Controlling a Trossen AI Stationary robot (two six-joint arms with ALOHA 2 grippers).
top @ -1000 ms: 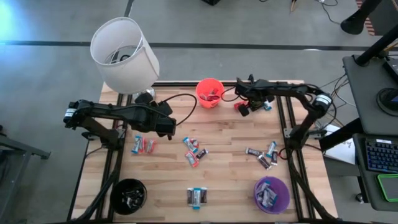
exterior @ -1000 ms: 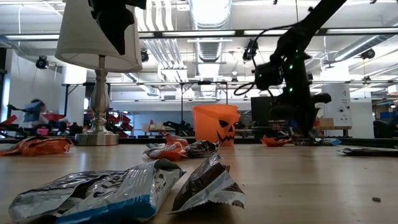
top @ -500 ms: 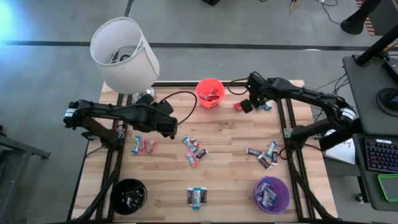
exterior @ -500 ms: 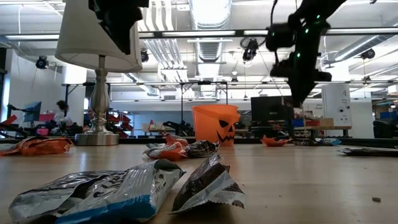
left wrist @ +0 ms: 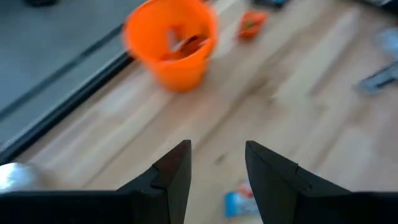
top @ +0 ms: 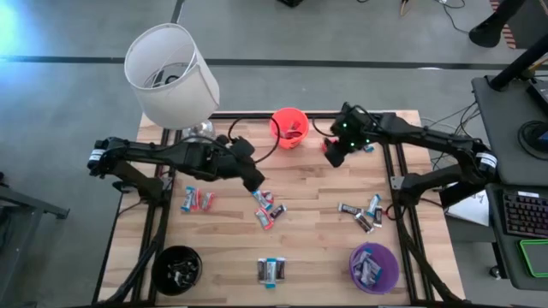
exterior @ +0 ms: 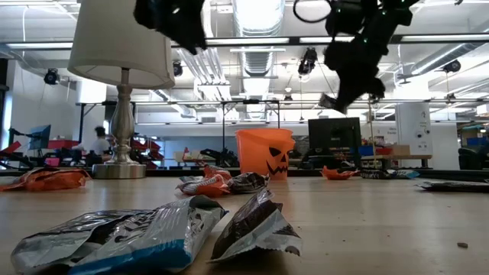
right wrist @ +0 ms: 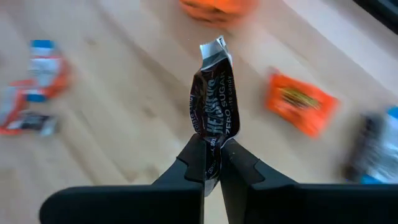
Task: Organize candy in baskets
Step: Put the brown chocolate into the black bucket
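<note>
The right gripper (right wrist: 211, 163) pinches a dark brown candy (right wrist: 214, 96) by its lower end, so the bar's long axis runs straight out from the fingertips, its crimped silver end farthest from them. The right wrist view alone shows this grip; from above the bar is only a dark shape at the right gripper (top: 335, 152), which hangs over the worktop (top: 317, 192) just right of the orange basket (top: 289, 127). The low view shows that gripper (exterior: 348, 80) raised well clear of the worktop, higher than the orange basket (exterior: 265, 152), with a small silvery tip sticking out to one side.

The left gripper (left wrist: 217, 169) has its fingers spread with nothing between them. The high view puts it (top: 252, 178) near the middle of the worktop, beside a small cluster of red, blue and dark candies (top: 265, 206). Its wrist view looks past the fingers to the orange basket (left wrist: 171, 40), with candy inside, and a blue-and-red candy (left wrist: 240, 200) lying flat close below.

Only the high view shows the black basket (top: 178, 268) and purple basket (top: 373, 266) at the near corners, both holding candy, and loose candies scattered between them. An orange candy (right wrist: 301, 103) lies flat near the orange basket. A white lamp (top: 171, 75) stands at the far left corner.
</note>
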